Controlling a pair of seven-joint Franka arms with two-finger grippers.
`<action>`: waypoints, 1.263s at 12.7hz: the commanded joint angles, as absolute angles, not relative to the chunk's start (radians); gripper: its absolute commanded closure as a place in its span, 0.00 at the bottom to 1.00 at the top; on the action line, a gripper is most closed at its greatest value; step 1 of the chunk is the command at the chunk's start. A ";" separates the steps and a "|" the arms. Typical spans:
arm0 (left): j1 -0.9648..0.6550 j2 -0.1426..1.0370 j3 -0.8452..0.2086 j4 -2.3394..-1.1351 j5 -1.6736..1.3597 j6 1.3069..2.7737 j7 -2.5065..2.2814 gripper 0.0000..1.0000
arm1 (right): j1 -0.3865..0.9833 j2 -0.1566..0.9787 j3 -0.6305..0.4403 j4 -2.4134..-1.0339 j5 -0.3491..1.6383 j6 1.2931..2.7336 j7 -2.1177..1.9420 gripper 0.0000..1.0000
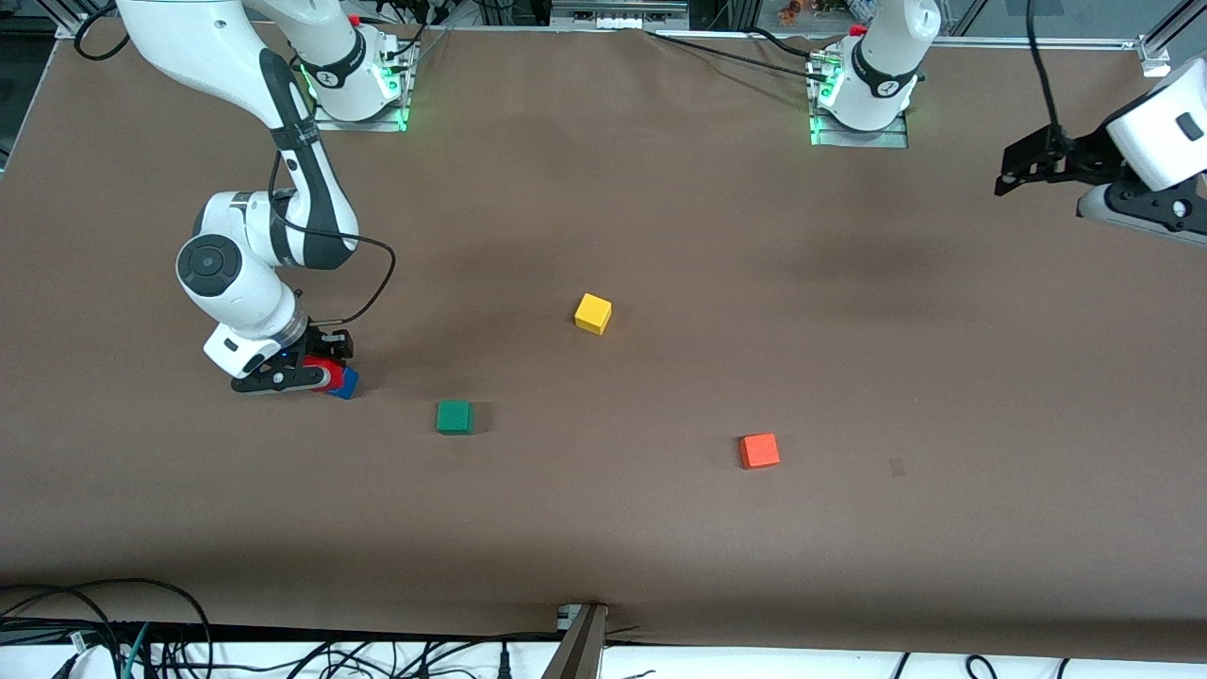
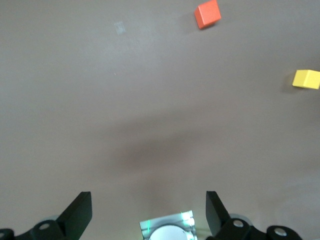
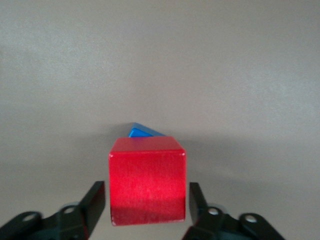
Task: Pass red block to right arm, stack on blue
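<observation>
The red block (image 1: 323, 370) sits on the blue cube (image 1: 347, 383) near the right arm's end of the table. In the right wrist view the red block (image 3: 147, 180) covers all but one corner of the blue cube (image 3: 141, 132). My right gripper (image 1: 316, 375) is low around the red block, and its fingers (image 3: 95, 202) stand on either side with a thin gap, so it (image 3: 147, 202) is open. My left gripper (image 1: 1005, 179) is open and empty, raised over the left arm's end of the table, where the arm waits; its view shows bare table and part of an arm's base between its fingers.
A yellow cube (image 1: 593, 312) lies mid-table, a green cube (image 1: 454, 416) nearer the front camera, and an orange-red cube (image 1: 759, 451) toward the left arm's end. The left wrist view shows the orange-red cube (image 2: 207, 14) and the yellow cube (image 2: 306, 79).
</observation>
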State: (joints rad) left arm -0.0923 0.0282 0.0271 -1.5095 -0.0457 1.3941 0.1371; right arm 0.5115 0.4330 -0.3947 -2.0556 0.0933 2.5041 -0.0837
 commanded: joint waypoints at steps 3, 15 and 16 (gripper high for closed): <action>-0.132 -0.032 0.046 -1.618 -0.018 1.479 0.008 0.00 | 0.515 0.341 -0.397 -1.933 0.087 2.241 -0.089 0.00; -0.089 0.032 0.034 -1.568 -0.008 1.496 0.009 0.00 | 0.449 0.321 -0.531 -1.253 0.072 1.419 -0.123 0.00; -0.089 0.037 0.032 -1.569 0.012 1.503 0.008 0.00 | 0.451 0.311 -0.519 -1.253 0.075 1.420 -0.100 0.00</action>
State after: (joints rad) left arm -0.0851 0.0271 0.0384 -1.5792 -0.0327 1.4915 0.0190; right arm 0.4373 0.3016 -0.5228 -1.2769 0.0626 1.4564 -0.1299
